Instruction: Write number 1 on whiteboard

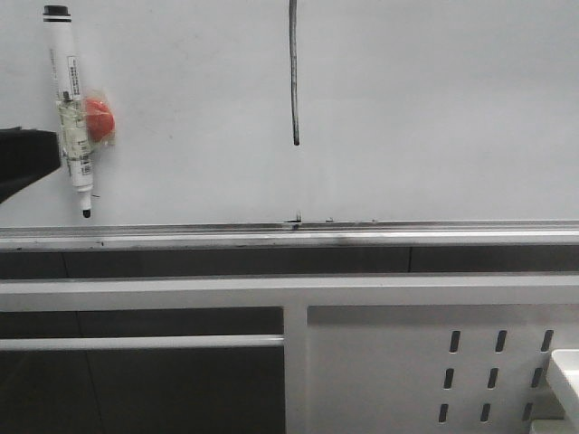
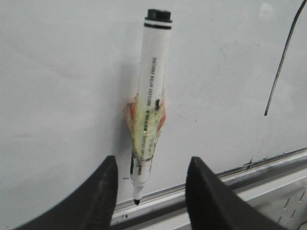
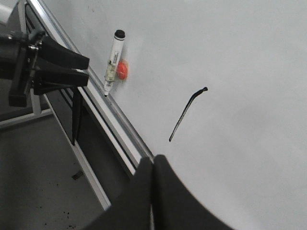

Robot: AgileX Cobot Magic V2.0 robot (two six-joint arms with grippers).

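The number 1 [image 1: 294, 72] is a thin dark vertical stroke on the whiteboard [image 1: 434, 108], from the top edge of the front view down to mid-board. It also shows in the left wrist view [image 2: 280, 62] and the right wrist view [image 3: 186, 115]. A white marker [image 1: 71, 108] hangs tip down on the board at the left, taped to a red-orange magnet [image 1: 99, 119]. My left gripper [image 2: 149, 184] is open, its fingers either side of the marker's tip [image 2: 137, 201] but short of it; only a dark part shows in the front view [image 1: 25, 158]. My right gripper [image 3: 153, 165] is shut and empty.
The silver tray rail [image 1: 289, 237] runs under the board, with small black smudges [image 1: 295, 220] on it. Below stand a white frame bar [image 1: 181, 294] and a white panel with slot holes [image 1: 493, 375]. A white object's corner [image 1: 568, 371] sits at the far right.
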